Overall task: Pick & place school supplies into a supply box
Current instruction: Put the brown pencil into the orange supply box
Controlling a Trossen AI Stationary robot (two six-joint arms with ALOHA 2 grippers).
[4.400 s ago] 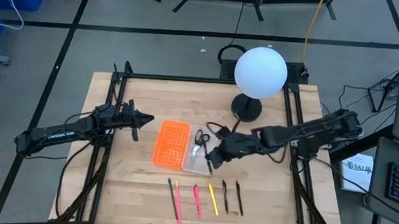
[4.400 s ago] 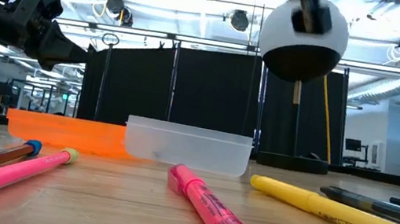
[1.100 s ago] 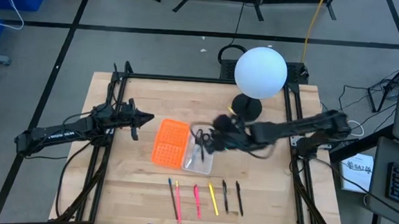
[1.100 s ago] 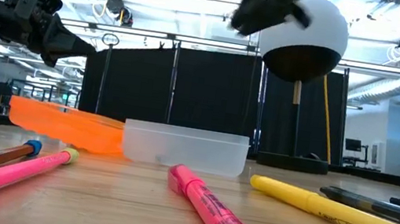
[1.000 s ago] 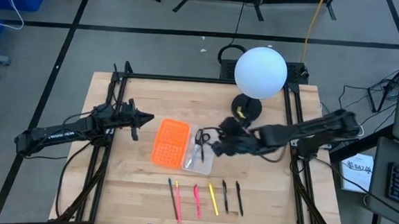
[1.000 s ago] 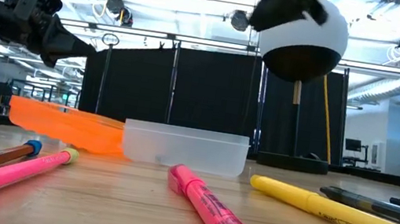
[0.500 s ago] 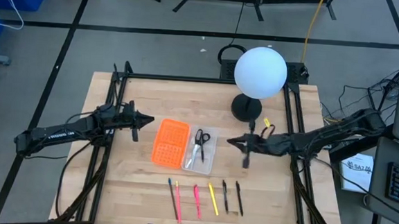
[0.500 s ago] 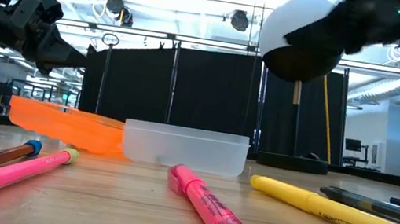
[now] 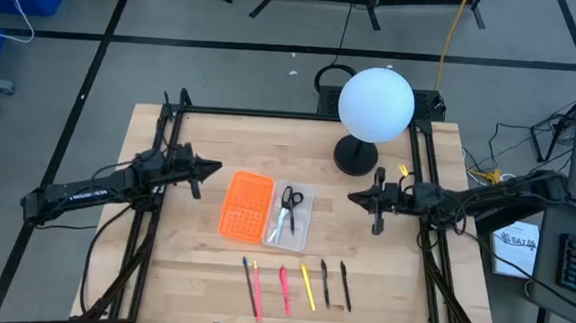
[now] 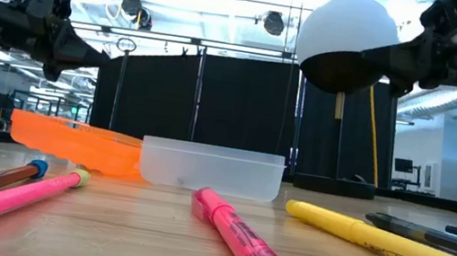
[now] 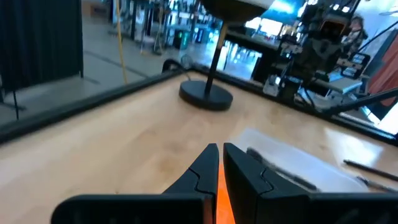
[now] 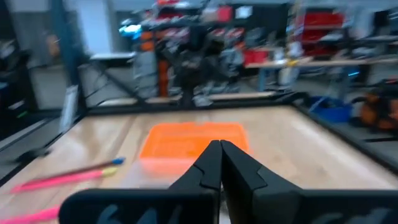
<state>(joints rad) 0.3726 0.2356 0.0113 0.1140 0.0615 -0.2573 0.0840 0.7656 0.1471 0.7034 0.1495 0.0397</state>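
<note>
The shallow clear plastic supply box (image 9: 289, 219) holds the black-handled scissors (image 9: 287, 208); six thin pens and pencils (image 9: 297, 283) lie in a row just beside it. My right gripper (image 9: 354, 198), fingers together and empty, hovers well apart from the box. Reaching closed, I'd knock pens askew. My left gripper (image 9: 214, 169), nearly closed, waits beyond the orange perforated panel (image 9: 246, 206).

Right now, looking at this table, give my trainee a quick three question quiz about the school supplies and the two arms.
1. True or false: the scissors lie in the clear tray.
2. How many pens and pencils lie loose on the table?
3. The right gripper is: A) shut and empty, B) holding a pencil, C) inside the tray.

Key: 1 true. 2 six. 3 A.
</note>
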